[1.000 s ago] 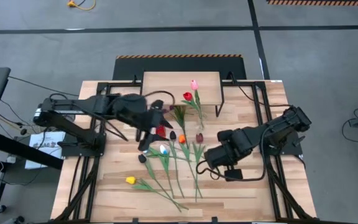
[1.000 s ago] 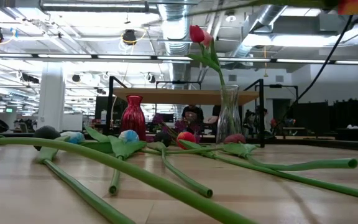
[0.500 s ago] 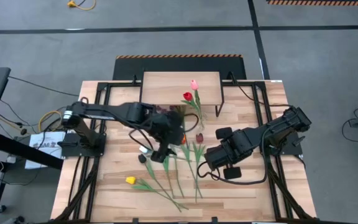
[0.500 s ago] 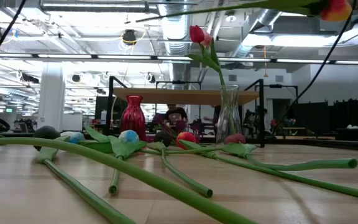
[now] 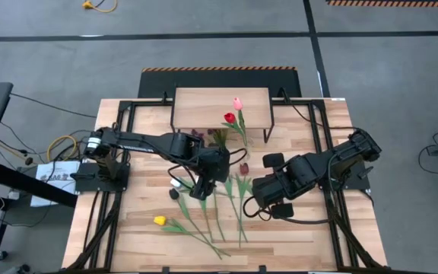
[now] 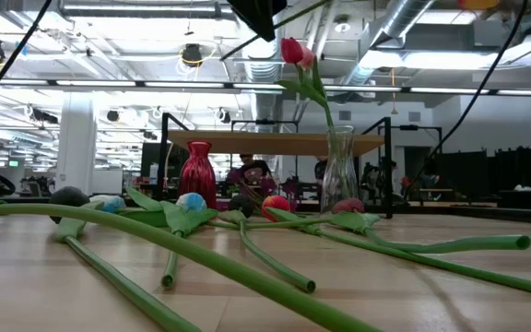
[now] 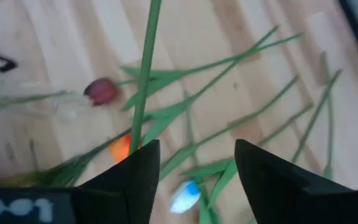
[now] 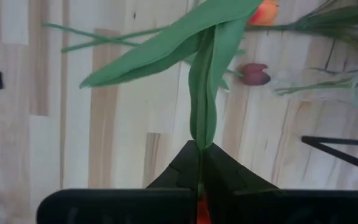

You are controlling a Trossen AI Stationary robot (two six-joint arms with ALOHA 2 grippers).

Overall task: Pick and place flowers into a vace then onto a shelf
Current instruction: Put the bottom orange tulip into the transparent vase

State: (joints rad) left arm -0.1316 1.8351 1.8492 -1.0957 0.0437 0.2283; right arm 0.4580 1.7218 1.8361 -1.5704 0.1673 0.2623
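My right gripper [image 8: 199, 149] is shut on a leafy green tulip stem [image 8: 202, 93] above the table's near right part [image 5: 255, 199]. The tulip's orange head [image 6: 483, 3] shows at the low view's top edge. My left gripper [image 7: 191, 168] is open over the table's middle [image 5: 202, 188]. The raised stem [image 7: 145, 74] runs outside the gap between its fingers, close beside one finger. A clear glass vase [image 6: 339, 171] stands upright with a red tulip [image 5: 230, 118] and a pink tulip [image 5: 238, 103] in it. The shelf [image 5: 221, 106] is at the far edge. Several tulips [image 5: 204, 202] lie flat on the table. My right gripper pinches the tulip's stem [image 8: 200, 142] between its two fingers; the leaves fan out beyond the fingertips. An orange bit [image 8: 201, 210] shows behind the fingers. The flower is lifted clear of the table. My left gripper: whether its finger [image 7: 135, 168] touches the stem, I cannot tell.
A red vase [image 6: 197, 172] stands left of the glass one in the low view. A yellow tulip [image 5: 159, 221], a blue-white head [image 7: 184, 196], an orange head [image 7: 120, 149] and a maroon head [image 7: 101, 91] lie below the grippers. Black frame rails [image 5: 319, 144] run along both table sides.
My left arm has come down and shifted slightly toward the near edge, over the lying tulips, up to the stem that my right gripper holds. The held tulip's head has risen toward the low view's top edge.
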